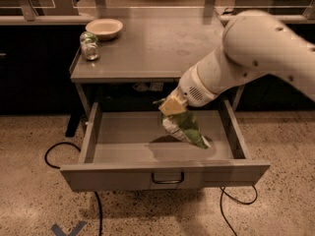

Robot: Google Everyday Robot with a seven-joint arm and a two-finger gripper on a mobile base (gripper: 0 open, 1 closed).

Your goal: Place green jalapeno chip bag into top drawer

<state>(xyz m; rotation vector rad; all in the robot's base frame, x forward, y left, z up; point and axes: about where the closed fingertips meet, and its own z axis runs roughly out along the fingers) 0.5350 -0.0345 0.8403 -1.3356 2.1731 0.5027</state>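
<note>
Your gripper [172, 107] is down over the open top drawer [123, 177], hanging at the end of the white arm [246, 53] that reaches in from the right. The tan fingers [169, 103] are clamped together on the upper end of the green jalapeno chip bag [186, 130], and you have nothing else in the grip.

The bag hangs below the gripper, inside the drawer's outline and right of its middle. Its long axis runs on a slant: pinched top up and to the left at the fingers, free end down and to the right, pointing toward the drawer's right front corner. The green foil faces you, with a whitish patch just under the fingers. The lower tip sits very low over the drawer floor (you cannot tell whether it touches), and a dark shadow lies on the floor just left of it.

The drawer is pulled out wide, and its curved handle [167, 178] sits at the centre of the front panel, toward you. Above it, on the table [157, 53], a pale bowl [104, 28] stands at the back left corner with a green and silver can just in front of it, both well apart from your gripper. Black cables [56, 154] loop on the speckled floor [34, 200] on either side of the drawer.
</note>
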